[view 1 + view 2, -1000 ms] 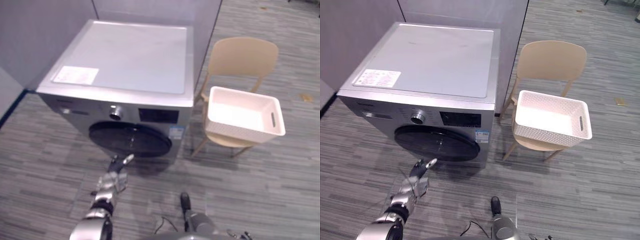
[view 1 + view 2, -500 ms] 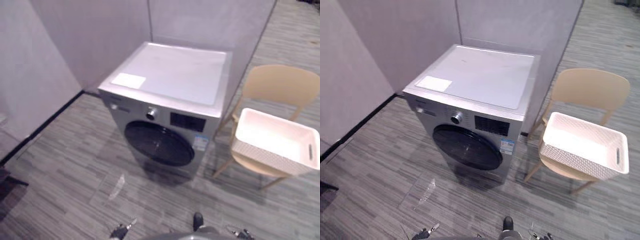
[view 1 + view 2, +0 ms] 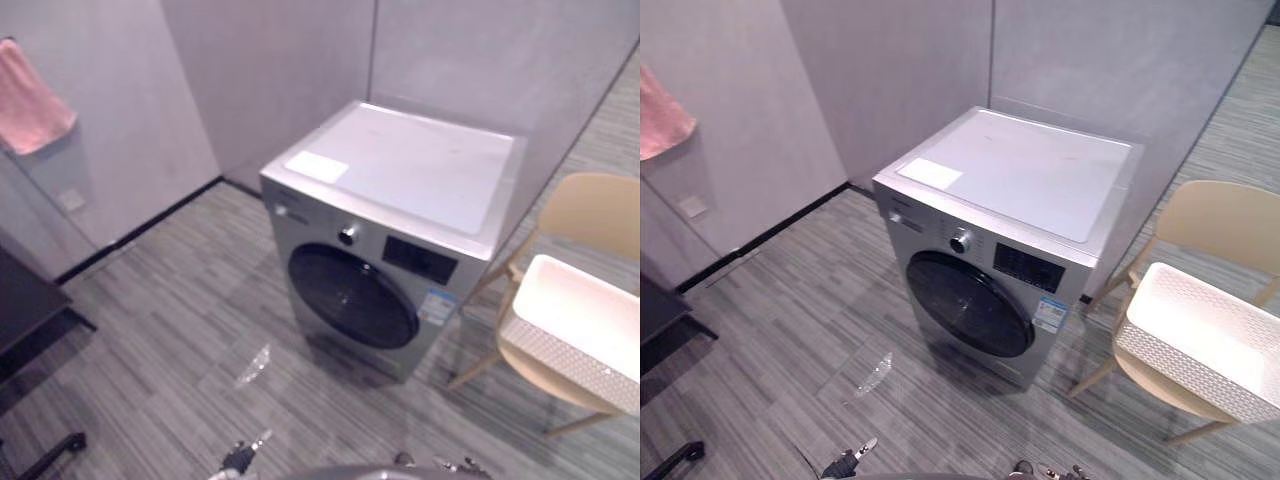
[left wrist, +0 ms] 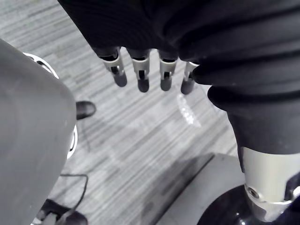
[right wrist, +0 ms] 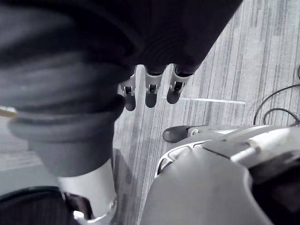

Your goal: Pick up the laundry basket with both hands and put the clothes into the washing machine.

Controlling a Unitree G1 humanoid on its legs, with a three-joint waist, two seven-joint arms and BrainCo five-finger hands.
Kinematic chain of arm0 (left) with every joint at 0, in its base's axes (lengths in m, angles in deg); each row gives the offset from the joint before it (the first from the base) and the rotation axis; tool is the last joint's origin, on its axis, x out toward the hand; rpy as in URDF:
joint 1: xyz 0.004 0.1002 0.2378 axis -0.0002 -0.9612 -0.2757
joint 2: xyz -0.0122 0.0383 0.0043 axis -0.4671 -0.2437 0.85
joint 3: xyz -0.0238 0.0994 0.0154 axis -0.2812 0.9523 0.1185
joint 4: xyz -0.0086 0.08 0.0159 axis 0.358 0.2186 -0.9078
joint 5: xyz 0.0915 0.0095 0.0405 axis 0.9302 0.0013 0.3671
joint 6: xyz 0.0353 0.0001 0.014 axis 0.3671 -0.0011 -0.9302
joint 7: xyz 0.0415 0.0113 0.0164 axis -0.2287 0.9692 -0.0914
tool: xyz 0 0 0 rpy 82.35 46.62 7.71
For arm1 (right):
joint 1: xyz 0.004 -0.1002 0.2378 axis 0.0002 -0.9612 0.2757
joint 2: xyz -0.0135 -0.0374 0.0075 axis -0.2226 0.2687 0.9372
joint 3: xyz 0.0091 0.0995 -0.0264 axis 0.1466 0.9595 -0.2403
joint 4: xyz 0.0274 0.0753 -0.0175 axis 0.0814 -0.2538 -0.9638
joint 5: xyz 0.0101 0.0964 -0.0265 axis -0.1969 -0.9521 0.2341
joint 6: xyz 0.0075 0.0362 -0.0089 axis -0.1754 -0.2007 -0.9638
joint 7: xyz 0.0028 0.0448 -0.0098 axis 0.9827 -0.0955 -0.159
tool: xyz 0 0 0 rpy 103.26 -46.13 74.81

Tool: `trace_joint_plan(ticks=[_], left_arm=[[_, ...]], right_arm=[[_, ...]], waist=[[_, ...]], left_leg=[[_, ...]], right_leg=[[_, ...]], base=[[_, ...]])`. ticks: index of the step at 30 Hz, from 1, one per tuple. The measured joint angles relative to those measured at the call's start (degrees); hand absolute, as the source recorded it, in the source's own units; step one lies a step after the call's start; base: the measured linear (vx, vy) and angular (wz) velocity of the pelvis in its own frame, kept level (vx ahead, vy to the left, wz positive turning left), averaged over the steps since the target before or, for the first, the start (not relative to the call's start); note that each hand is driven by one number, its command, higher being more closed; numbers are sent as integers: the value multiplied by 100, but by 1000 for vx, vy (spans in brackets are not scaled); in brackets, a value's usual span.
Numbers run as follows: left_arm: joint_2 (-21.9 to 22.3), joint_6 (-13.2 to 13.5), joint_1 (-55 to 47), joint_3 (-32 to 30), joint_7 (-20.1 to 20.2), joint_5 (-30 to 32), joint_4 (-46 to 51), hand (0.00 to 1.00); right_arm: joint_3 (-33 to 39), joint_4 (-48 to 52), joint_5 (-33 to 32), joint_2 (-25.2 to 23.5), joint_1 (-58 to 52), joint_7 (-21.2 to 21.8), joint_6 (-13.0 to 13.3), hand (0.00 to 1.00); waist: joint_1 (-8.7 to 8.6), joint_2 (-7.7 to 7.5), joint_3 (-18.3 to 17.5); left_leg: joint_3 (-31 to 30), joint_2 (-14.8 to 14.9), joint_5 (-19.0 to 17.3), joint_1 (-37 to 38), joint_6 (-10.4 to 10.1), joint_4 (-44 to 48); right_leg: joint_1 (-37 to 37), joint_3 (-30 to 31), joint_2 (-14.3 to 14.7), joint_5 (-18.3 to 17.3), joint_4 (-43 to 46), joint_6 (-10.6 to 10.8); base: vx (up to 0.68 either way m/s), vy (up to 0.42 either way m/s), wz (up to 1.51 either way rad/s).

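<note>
Head camera has drawn back from the washing machine [image 3: 1020, 175], whose door [image 3: 968, 303] stays shut; left hand [image 4: 140, 75], lately raised toward it, hangs low, fingers straight and empty, as does right hand [image 5: 150, 91]. Laundry basket [image 3: 1170, 360] waits on chair [image 3: 1220, 215] right of the machine, but the view is turning left, away from it

Grey striped floor [image 3: 770, 310] under washing machine [image 3: 1030, 170] and tan chair [image 3: 1225, 215] (white basket [image 3: 1200, 350] on its seat)

A mock laundry corner in an office-like space: a silver front-loading washing machine [image 3: 1010, 230] stands against grey partition panels [image 3: 1090, 60] on grey striped carpet [image 3: 790, 330], a white laundry basket [image 3: 1200, 340] on a beige chair [image 3: 1220, 220] beside it, a pink towel [image 3: 660, 115] hanging on the wall
</note>
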Motion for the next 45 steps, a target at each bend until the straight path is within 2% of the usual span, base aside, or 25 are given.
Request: trace_joint_plan(ticks=[2,3,4,5,6,7,9,12,15,16,17,18,21,24,26,27,29,32,33,34,36,39,40,42,45], left_arm=[[-38,16,-4,296,-2,-27,36,0],[-47,24,-25,415,-4,-25,35,0],[-140,33,-53,601,6,-11,26,0],[-250,62,-99,657,11,-25,50,0],[-302,69,-96,688,11,-11,58,0],[-404,72,-57,709,16,8,111,0],[-495,94,-41,652,19,46,97,0],[-317,96,-5,177,29,49,96,0],[-229,99,-11,-135,35,91,97,0],[-252,114,-48,-256,40,152,104,0],[-230,106,-61,-333,41,192,92,0],[-136,108,-52,-425,45,255,99,0],[37,111,-44,-521,121,285,81,0],[34,111,-44,-494,130,278,83,0],[21,105,1,-312,115,271,82,0],[7,106,13,-288,111,272,86,0],[-90,111,42,-220,90,257,101,0],[-124,109,61,-169,10,213,100,0],[-111,113,113,-137,10,215,98,0],[-124,113,127,-149,7,209,104,0],[-213,133,138,-170,-1,168,122,0],[-57,124,63,-368,7,91,90,0],[-122,123,51,-350,-30,110,103,0],[-204,133,65,-425,-23,108,127,0],[-210,118,15,-591,-42,114,111,0]], right_arm=[[46,0,-52,46,-62,-26,-2,0],[93,14,-139,61,-52,-39,5,0],[280,31,-381,-22,-65,-36,22,0],[325,38,-522,-128,-61,-30,23,0],[332,40,-552,-180,-55,-28,24,0],[413,35,-568,-327,-27,-21,23,0],[464,32,-569,-436,-7,4,12,0],[643,31,-689,-484,-89,-2,0,0],[764,35,-688,-551,-110,8,-8,0],[780,33,-687,-606,-113,14,-18,0],[788,27,-683,-593,-112,20,-28,0],[955,29,-678,-545,-148,23,-24,0],[1095,-106,-662,-308,38,27,-86,0],[849,-221,-692,-290,74,208,-329,0],[704,-236,-814,-200,23,277,-456,0],[705,-258,-923,-197,7,278,-489,0],[708,-461,-1252,-184,-64,278,-638,0],[716,-457,-1360,-206,-188,254,-672,0],[638,-418,-1332,-215,-187,240,-626,0],[601,-416,-1259,-218,-193,213,-561,0],[485,-367,-1098,-267,-196,57,-253,0],[313,63,-945,-187,-133,-18,45,0],[20,102,-859,-193,-85,-27,96,0],[-9,134,-711,-261,-48,-6,143,0],[-131,90,-544,-305,4,0,160,0]], waist=[[3,-39,-9],[1,-29,-5],[0,-98,14],[6,-229,9],[8,-234,50],[20,-389,65],[11,-495,99],[7,-461,180],[13,-417,209],[15,-512,216],[-6,-499,223],[6,-412,223],[36,-117,247],[14,-100,204],[-29,25,157],[-25,27,166],[-12,-54,291],[0,-138,344],[-8,-80,384],[-5,-92,392],[9,-141,439],[17,235,525],[11,65,483],[21,-193,500],[57,-197,481]], left_leg=[[-453,-253,-76,72,111,-142],[-663,-347,-89,92,146,-173],[-949,-432,-81,81,210,-110],[-1242,-505,-69,80,274,-94],[-1399,-534,-68,72,313,-95],[-1740,-563,-59,52,466,-46],[-2085,-517,-83,-41,500,57],[-2780,-371,-115,-98,449,74],[-3157,-199,-334,-112,207,135],[-3401,-150,-471,-69,62,127],[-3526,-90,-511,-15,18,80],[-3595,112,-520,121,-14,88],[-3289,249,-466,176,-37,501],[-3192,429,-145,41,-199,721],[-3176,417,-66,-399,-238,1433],[-3141,416,-32,-520,-298,1734],[-2526,558,354,-812,-809,3018],[-2023,704,968,-1226,-929,4346],[-1851,714,230,-1572,-889,4957],[-1650,726,-52,-1713,-826,5066],[-526,920,-419,-1903,-174,4575],[-388,865,-189,-1670,151,2304],[-182,643,-172,-1513,11,1869],[-58,260,-171,-1304,17,1479],[36,41,-172,-1104,19,1335]], right_leg=[[-228,-53,-566,-352,1209,93],[-496,170,-818,-317,1981,18],[-831,690,-1000,-128,2847,-260],[-1131,1365,-1006,189,3502,-583],[-1263,1675,-981,395,3804,-629],[-1558,2255,-803,359,4415,-538],[-1731,2631,-387,-351,4701,-462],[-1895,3013,277,-957,3751,-219],[-1745,3213,383,-887,1998,-132],[-1588,3282,303,-787,1274,60],[-1573,3208,308,-563,1434,339],[-1630,2910,461,-820,1805,229],[-1368,2585,706,-1161,2019,-80],[-1179,2373,920,-1289,1868,-286],[-957,2289,945,-1188,1440,-339],[-820,2263,949,-1136,1326,-357],[-74,2176,937,-1043,841,-417],[464,2245,861,-1011,458,-468],[570,2297,794,-1006,397,-473],[605,2303,760,-1005,388,-471],[793,2328,676,-1016,303,-454],[775,2706,856,-1339,454,-21],[705,2787,775,-1358,581,-28],[656,2820,612,-1399,579,-83],[814,2942,454,-1373,379,-53]], base=[[11,144,95],[26,134,107],[35,144,138],[77,135,136],[104,45,141],[121,1,110],[160,-83,110],[232,-176,110],[277,-348,88],[274,-499,86],[283,-514,103],[420,-551,72],[348,-321,39],[308,-273,10],[247,-140,13],[279,-106,18],[217,-79,11],[132,-11,-13],[124,44,-18],[102,128,-9],[102,145,-12],[77,241,-32],[103,251,-18],[105,117,8],[102,77,-7]])
